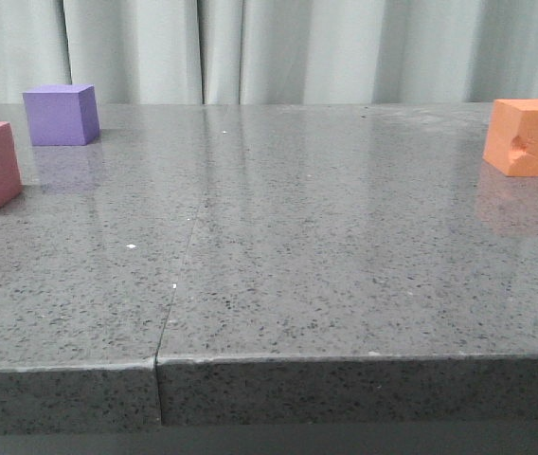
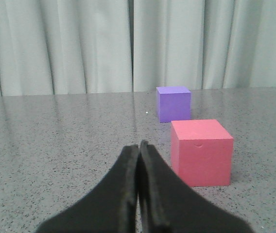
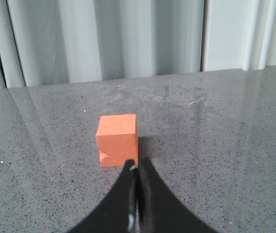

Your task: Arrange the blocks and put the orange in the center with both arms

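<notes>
Both pincers are closed on nothing: left pincer [image 2: 138,145] short of the pink cube [image 2: 202,152], right pincer [image 3: 137,165] just before the orange cube [image 3: 118,140] (dented face). Three cubes sit on the grey table [image 1: 297,246], one of each colour: pink and purple cube [image 1: 60,115] near each other at left, orange well apart at right.

Orange cube [image 1: 530,137], speckled grey table [image 1: 326,246]
</notes>
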Controlling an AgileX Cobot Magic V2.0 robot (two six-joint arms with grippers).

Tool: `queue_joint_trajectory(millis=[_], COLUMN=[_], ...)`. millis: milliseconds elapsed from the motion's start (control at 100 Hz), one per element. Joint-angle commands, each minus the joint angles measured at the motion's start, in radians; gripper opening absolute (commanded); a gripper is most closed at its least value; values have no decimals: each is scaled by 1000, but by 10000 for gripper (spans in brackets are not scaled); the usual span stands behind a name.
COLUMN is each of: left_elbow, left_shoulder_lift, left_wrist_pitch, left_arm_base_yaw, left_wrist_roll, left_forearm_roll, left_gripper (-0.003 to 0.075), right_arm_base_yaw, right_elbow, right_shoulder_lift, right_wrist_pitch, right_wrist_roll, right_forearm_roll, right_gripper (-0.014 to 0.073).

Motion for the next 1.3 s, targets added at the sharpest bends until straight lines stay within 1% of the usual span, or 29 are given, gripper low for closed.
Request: queue_joint_trajectory(millis=[0,40,110,130,180,240,250,290,320,340,380,390,400,440,600,820,940,1100,1289], left_elbow=[40,40,40,40,40,40,40,40,40,40,40,40,40,40,40,40,40,40,40], left_shoulder_lift=[-28,-28,-28,-28,-28,-28,-28,-28,-28,-28,-28,-28,-28,-28,-28,-28,-28,-28,-28], left_wrist_pitch=[-75,-75,-75,-75,-75,-75,-75,-75,-75,-75,-75,-75,-75,-75,-75,-75,-75,-75,-75], left_arm_base_yaw=[-8,-8,-8,-8,-8,-8,-8,-8,-8,-8,-8,-8,-8,-8,-8,-8,-8,-8,-8], left_wrist_roll=[1,1,1,1,1,1,1,1,1,1,1,1,1,1,1,1,1,1,1], left_forearm_roll=[-9,-9,-9,-9,-9,-9,-9,-9,-9,-9,-9,-9,-9,-9,-9,-9,-9,-9,-9], left_gripper=[-20,-20,-20,-20,-20,-20,-20,-20,-20,-20,-20,-20,-20,-20,-20,-20,-20,-20,-20], right_arm_base_yaw=[-5,-5,-5,-5,-5,-5,-5,-5,-5,-5,-5,-5,-5,-5,11,50,52,52,52], right_elbow=[-80,-99,-136,-151,-175,-214,-214,-236,-251,-264,-295,-295,-309,-333,-455,-647,-740,-863,-1032], right_shoulder_lift=[76,111,164,185,215,259,264,292,310,323,351,355,364,386,487,651,745,862,1022], right_wrist_pitch=[-59,-56,-46,-40,-30,-2,-2,11,18,29,52,52,65,88,221,439,524,601,746], right_wrist_roll=[-9,-9,-9,-9,-9,-9,-9,-9,-9,-9,-9,-9,-9,-9,-9,-9,-9,-9,-9], right_forearm_roll=[-13,-13,-13,-13,-13,-13,-13,-13,-13,-13,-13,-13,-13,-13,-13,-7,3,25,82], right_gripper=[-61,-40,43,92,178,344,344,458,504,557,620,620,644,667,661,661,661,661,661])
